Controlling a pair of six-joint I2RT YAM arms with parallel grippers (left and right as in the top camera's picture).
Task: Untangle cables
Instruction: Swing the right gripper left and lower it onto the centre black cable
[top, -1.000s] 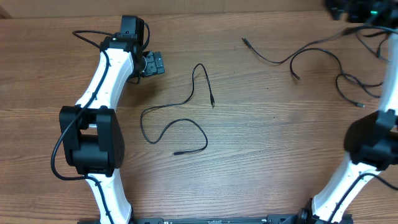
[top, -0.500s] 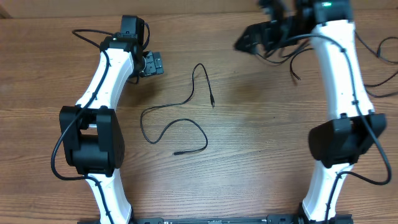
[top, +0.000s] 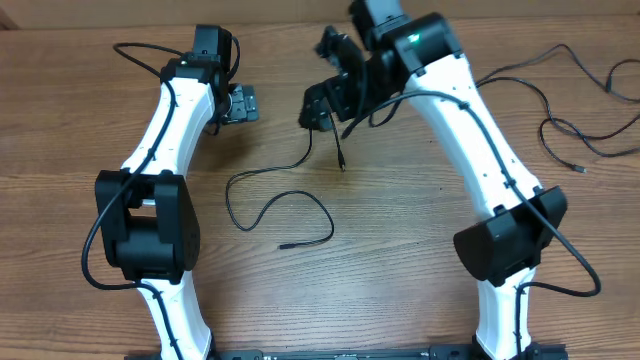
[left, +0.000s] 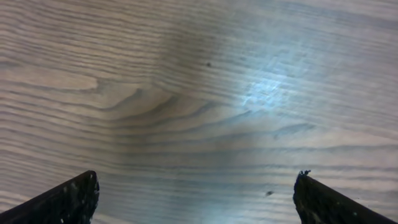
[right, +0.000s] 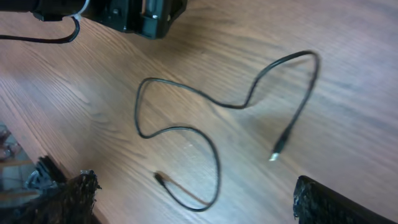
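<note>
Lining up on the loose cable (right: 239, 107).
Hovering with right tool (right: 196, 183) spread wide, seemingly empty; needs a drop and pinch next.

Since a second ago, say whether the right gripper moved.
Yes. The right gripper swung left from the far right corner to above the middle cable.

Black cable (top: 288, 193) snaking mid-table, right arm (top: 480, 140) over its upper bend; more cables (top: 578, 167) far right
</note>
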